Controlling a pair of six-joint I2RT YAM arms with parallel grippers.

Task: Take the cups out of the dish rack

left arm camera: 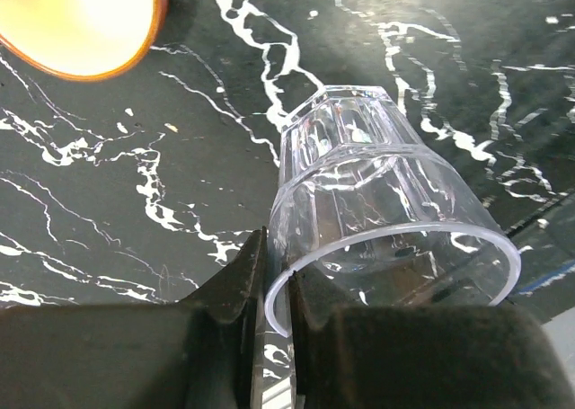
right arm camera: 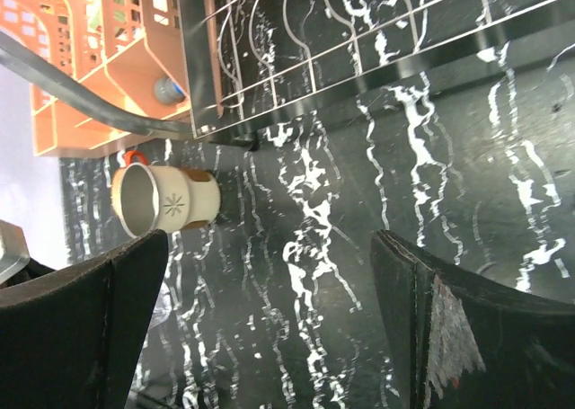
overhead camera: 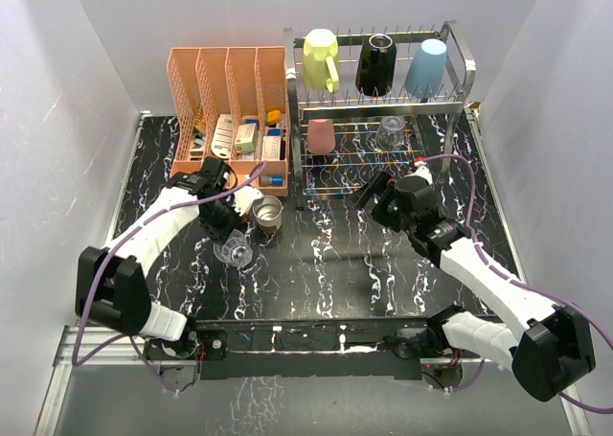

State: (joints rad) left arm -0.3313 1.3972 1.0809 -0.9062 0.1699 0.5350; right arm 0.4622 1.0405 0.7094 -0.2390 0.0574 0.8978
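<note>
Left gripper [left arm camera: 274, 279] pinches clear glass [left arm camera: 359, 175] rim; right gripper [right arm camera: 269, 279] gapes apart.

Centre of frame: I see bare table [overhead camera: 326, 263] between the arms, with room for either gripper to cross.
Lower left: the steel cup [overhead camera: 268, 212] and the table glass [overhead camera: 235, 252], pinched by my left gripper [left arm camera: 274, 279], crowd that patch.
Upper left: the peach organizer [overhead camera: 230, 96] stands just beside the dish rack [overhead camera: 354, 168], walling off the back.
Lower tier: the pink tumbler [overhead camera: 321, 136] and rack glass [overhead camera: 391, 131] sit apart; my right gripper [right arm camera: 269, 283], jaws wide, is just in front.
Upper tier: the yellow mug [overhead camera: 321, 57], black mug [overhead camera: 375, 64] and blue tumbler [overhead camera: 426, 67] stand close in a row, with open air above.
</note>
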